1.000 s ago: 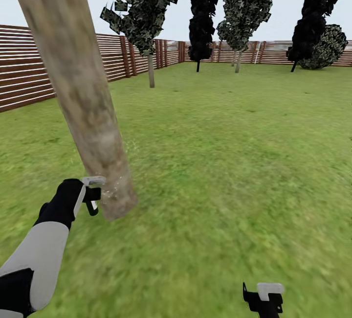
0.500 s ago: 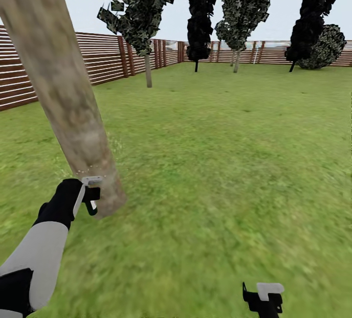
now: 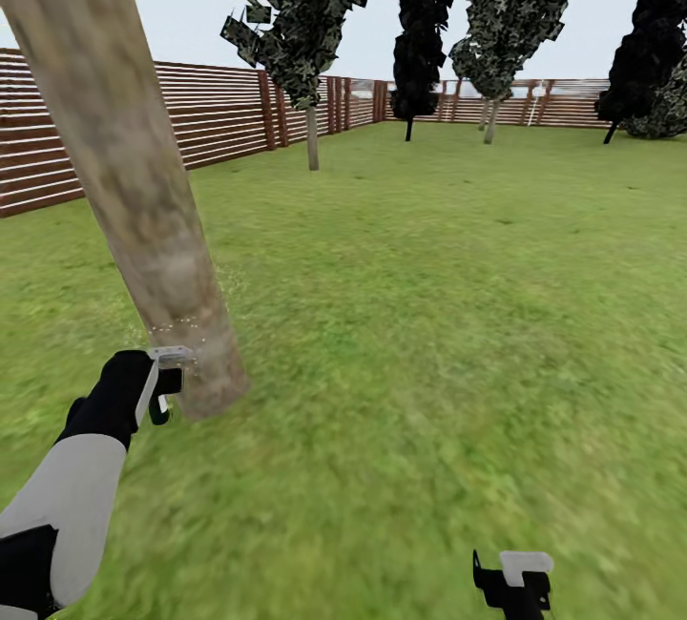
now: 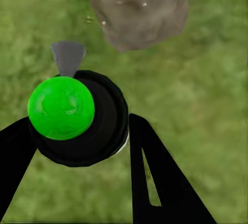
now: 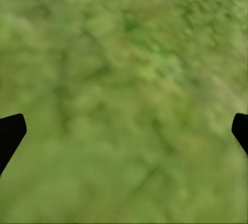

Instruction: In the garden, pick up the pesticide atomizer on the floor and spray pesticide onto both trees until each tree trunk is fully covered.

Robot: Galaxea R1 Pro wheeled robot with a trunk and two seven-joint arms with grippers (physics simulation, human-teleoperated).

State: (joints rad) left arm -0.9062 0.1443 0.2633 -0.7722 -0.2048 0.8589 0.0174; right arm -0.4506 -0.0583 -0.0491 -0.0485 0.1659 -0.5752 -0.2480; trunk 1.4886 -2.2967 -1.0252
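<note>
The left gripper [image 3: 164, 382] is clamped on the pesticide atomizer [image 4: 77, 118], a dark round bottle showing a green spot, held low at the near left just beside the base of the tree trunk [image 3: 134, 181]. White pesticide [image 3: 176, 324] specks dot the bark. The right gripper [image 3: 515, 582] hangs over grass [image 3: 429, 315], fingers spread apart. No writing is legible anywhere.

Fenced garden outdoors, green lawn [image 3: 429, 296] underfoot, reddish-brown slat fence [image 3: 219, 110] around it, thick pale trunk [image 3: 134, 172] close by, leafy trees [image 3: 301, 0] and dark conifers [image 3: 425, 19] further back, grey sky above
</note>
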